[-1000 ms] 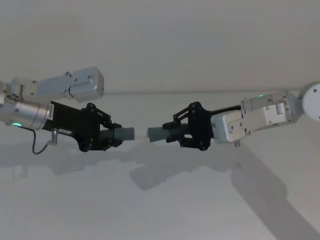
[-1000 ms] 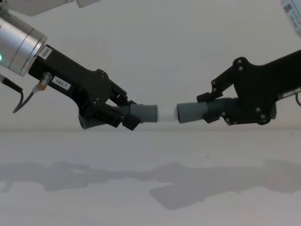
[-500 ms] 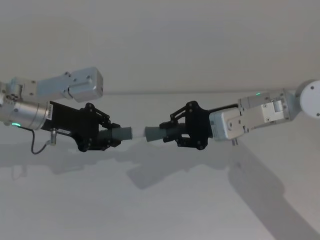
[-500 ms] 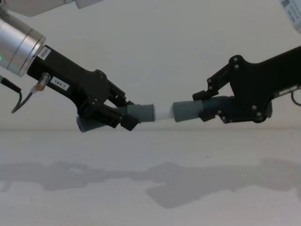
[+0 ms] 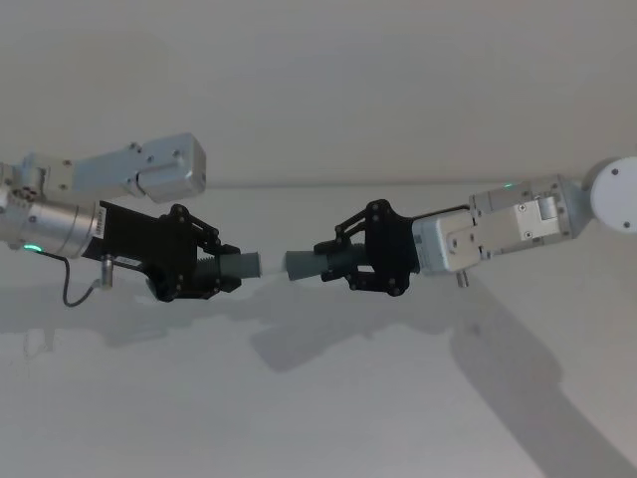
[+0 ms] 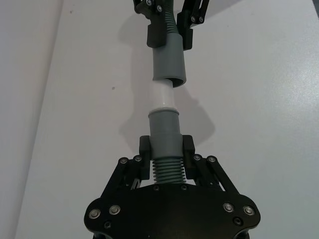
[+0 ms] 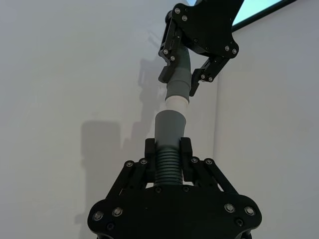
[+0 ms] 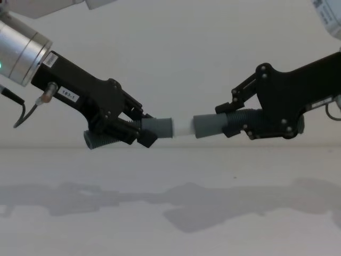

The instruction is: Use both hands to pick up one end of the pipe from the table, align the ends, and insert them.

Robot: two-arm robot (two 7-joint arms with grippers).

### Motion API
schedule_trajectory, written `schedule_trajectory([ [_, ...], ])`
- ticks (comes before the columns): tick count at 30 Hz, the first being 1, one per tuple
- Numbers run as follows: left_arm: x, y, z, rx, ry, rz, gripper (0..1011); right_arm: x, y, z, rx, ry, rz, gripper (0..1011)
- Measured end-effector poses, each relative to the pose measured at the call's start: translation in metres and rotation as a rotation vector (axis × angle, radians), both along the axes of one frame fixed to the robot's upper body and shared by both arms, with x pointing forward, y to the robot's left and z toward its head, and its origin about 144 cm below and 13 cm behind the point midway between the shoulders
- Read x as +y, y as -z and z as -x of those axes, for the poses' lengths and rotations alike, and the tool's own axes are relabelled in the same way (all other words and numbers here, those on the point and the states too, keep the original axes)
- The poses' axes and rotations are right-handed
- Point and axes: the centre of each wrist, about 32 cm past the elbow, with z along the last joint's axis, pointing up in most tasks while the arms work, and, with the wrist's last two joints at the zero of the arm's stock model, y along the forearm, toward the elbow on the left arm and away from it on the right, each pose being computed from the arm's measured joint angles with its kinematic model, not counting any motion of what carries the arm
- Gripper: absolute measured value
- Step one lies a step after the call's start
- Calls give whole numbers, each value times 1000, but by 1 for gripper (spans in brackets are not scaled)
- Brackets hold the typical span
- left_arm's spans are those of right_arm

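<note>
While everything of interest hangs in the air over the plain white matte bench [image 5: 149, 418], the surroundings are sparse. A thin black cable [image 8: 26, 114] droops from the left arm's silver cylindrical wrist [image 8: 21, 50], a small white label [image 8: 68, 94] sits on that claw's body, and a green ring light [image 5: 33, 248] glows on the wrist. Black claw fingers cover part of each ribbed section in the chest view. The bench carries soft grey shadows [image 8: 192, 216] of the arms. A bare pale wall [image 8: 186, 48] stands behind and meets the bench at a straight edge.

Grip state: left black two-finger claw [image 8: 145, 132] is clamped on the dark grey ribbed tube piece with the white tip [image 8: 158, 127], left of centre. Its ribbed tail pokes out behind the fingers, lower down. The right black two-finger claw [image 8: 228, 121] is clamped on the dark grey ribbed tube piece with the open end [image 8: 206, 125], right of centre.

Both long axes run roughly level, left-right across the robot's front, end to end. The narrow white stub [image 8: 183, 128] points right and the round grey mouth [image 6: 169, 78] points left, facing it. The left piece climbs slightly toward the joint and the right piece climbs slightly away from it, making a shallow kink. In the left wrist view the stub tip sits at the mouth's rim; insertion depth cannot be told.
</note>
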Motion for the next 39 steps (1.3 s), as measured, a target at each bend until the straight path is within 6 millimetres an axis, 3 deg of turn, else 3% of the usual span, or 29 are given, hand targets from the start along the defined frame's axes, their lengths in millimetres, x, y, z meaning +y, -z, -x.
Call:
schedule_trajectory([
  [39,-1,0,0,2,4,3,336,-7,5,-12,34,11,-28,264],
])
